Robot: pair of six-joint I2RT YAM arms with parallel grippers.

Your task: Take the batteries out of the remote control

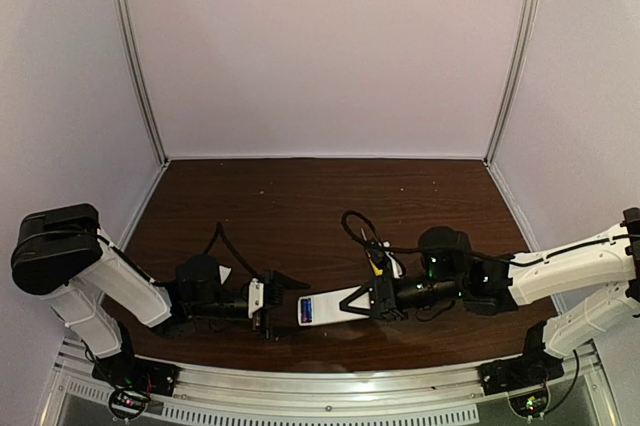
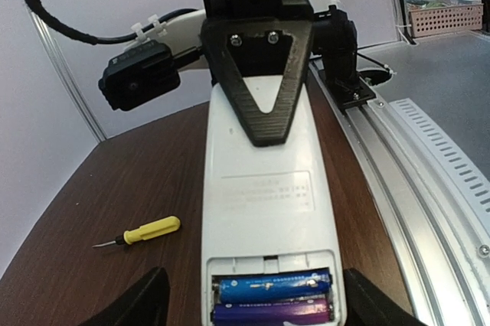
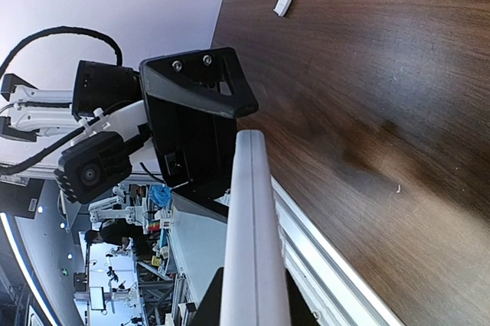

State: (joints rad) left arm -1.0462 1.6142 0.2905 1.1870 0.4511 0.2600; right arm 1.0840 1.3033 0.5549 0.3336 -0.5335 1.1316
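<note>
Right gripper (image 1: 372, 298) is clamped on the remote control (image 2: 260, 211), holding it above the tabletop (image 1: 300, 206). Both batteries (image 2: 272, 289) sit in the remote's uncovered compartment, at the end away from that grip. Left gripper (image 1: 283, 304) is spread wide, fingers either side of that end, apart from it.

the left arm (image 1: 120, 286) and right arm (image 1: 570, 266) are white tubes with chunky black joints. thin black cables (image 1: 362, 234) loop off them. the right gripper (image 1: 372, 298) has a black ribbed triangle finger (image 2: 266, 131) with two silver screws (image 2: 240, 37).
</note>
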